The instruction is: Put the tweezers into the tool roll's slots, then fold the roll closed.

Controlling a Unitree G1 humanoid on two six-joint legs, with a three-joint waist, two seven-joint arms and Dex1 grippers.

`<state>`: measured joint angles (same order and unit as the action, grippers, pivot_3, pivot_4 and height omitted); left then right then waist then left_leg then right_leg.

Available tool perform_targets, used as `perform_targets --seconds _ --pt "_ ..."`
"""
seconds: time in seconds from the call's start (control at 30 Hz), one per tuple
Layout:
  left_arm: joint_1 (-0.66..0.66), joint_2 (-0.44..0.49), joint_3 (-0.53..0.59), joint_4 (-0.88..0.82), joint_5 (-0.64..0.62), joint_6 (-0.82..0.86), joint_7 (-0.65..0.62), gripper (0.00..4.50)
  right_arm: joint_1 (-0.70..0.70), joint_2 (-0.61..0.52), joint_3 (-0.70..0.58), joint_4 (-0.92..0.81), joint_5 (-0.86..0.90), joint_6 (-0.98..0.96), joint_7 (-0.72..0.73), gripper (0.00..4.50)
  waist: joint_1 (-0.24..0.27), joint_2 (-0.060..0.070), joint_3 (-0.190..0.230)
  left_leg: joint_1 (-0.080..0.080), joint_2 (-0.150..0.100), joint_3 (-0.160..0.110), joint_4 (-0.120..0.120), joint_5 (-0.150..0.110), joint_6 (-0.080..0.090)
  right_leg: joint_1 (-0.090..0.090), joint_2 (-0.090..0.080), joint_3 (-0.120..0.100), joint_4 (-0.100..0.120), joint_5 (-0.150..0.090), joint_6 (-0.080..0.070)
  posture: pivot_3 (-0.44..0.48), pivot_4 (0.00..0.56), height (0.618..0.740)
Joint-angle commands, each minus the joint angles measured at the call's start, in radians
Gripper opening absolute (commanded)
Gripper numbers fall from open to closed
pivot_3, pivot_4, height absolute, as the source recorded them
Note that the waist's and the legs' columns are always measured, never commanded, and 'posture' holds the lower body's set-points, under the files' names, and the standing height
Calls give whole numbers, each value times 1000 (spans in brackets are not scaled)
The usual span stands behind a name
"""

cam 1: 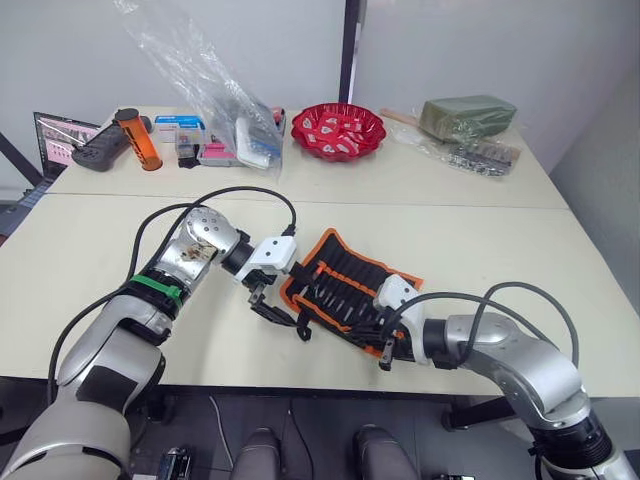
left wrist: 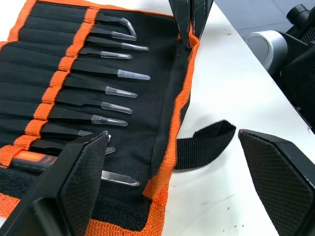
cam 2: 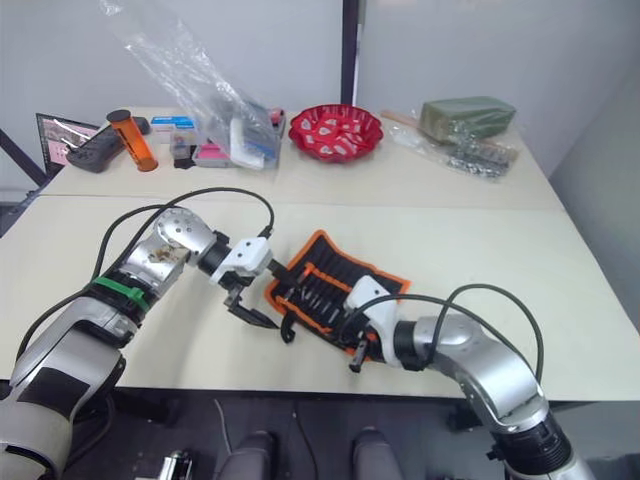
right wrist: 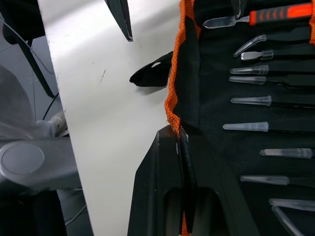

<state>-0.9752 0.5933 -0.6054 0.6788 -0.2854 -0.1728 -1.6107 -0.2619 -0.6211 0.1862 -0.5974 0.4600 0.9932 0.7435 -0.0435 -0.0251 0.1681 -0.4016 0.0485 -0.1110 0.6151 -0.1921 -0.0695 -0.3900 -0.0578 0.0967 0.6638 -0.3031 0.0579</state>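
One tool roll (cam 1: 345, 290) lies open near the table's (cam 1: 480, 240) front edge, with about ten tweezers (left wrist: 118, 73) and an orange-handled tool (left wrist: 29, 161) sitting in its slots (left wrist: 54, 93). A black strap (left wrist: 202, 145) trails beside its near edge. The right gripper (right wrist: 183, 147), reaching in low, has its fingers pressed together pinching the roll's orange edge, while the left gripper (left wrist: 172, 172) hovers spread wide over the strap and the roll's edge.

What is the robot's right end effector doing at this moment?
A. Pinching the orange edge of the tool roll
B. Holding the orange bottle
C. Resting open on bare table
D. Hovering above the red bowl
A: the right end effector is closed on the orange-bound edge of the tool roll, with the tweezers sitting in its slots.
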Motion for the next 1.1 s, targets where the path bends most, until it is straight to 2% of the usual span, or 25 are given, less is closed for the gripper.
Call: perform_targets --seconds 0.03,0.27,0.37,0.57,0.6,0.67,0.73,0.83,1.07,1.1 --pt "-7 -31 22 15 28 -38 -4 4500 -4 -20 -57 -31 39 9 -1 30 1 0 0 0 0 0 0 0 0 0 0 0 0 0 0 0 150 735" --pt "-3 -75 61 31 47 -57 -4 4500 1 -38 -71 -31 56 9 -24 30 -2 0 0 0 0 0 0 0 0 0 0 0 0 0 0 0 150 735" --pt "0 -76 64 29 39 -44 -4 3680 8 -36 -82 -46 66 17 -42 0 -2 0 0 0 0 0 0 0 0 0 0 0 0 0 0 0 150 735" --pt "-2 -75 66 42 41 -34 -4 1641 28 -64 -88 -61 64 4 -52 0 0 0 0 0 0 0 0 0 0 0 0 0 0 0 0 0 150 735" --pt "-2 -78 70 45 41 -31 -4 1429 30 -67 -90 -63 66 2 -53 0 0 0 0 0 0 0 0 0 0 0 0 0 0 0 0 0 150 735" --pt "-3 -85 79 49 39 -19 -4 608 37 -76 -92 -67 67 -2 -54 0 0 0 0 0 0 0 0 0 0 0 0 0 0 0 0 0 150 735" --pt "-5 -89 86 49 37 -5 -4 64 51 -84 -94 -75 66 -8 -56 0 0 0 0 0 0 0 0 0 0 0 0 0 0 0 0 0 150 735" --pt "-5 -93 99 43 34 20 -4 64 66 -78 -108 -81 66 -21 -71 0 0 0 0 0 0 0 0 0 0 0 0 0 0 0 0 0 150 735" --pt "7 -97 113 32 36 53 -4 0 122 -82 -184 -132 111 -25 -84 2155 0 0 0 0 0 0 0 0 0 0 0 0 0 0 0 0 150 735" --pt "9 -98 116 31 36 55 -4 0 136 -88 -193 -143 123 -21 -77 2155 0 0 0 0 0 0 0 0 0 0 0 0 0 0 0 0 150 735"
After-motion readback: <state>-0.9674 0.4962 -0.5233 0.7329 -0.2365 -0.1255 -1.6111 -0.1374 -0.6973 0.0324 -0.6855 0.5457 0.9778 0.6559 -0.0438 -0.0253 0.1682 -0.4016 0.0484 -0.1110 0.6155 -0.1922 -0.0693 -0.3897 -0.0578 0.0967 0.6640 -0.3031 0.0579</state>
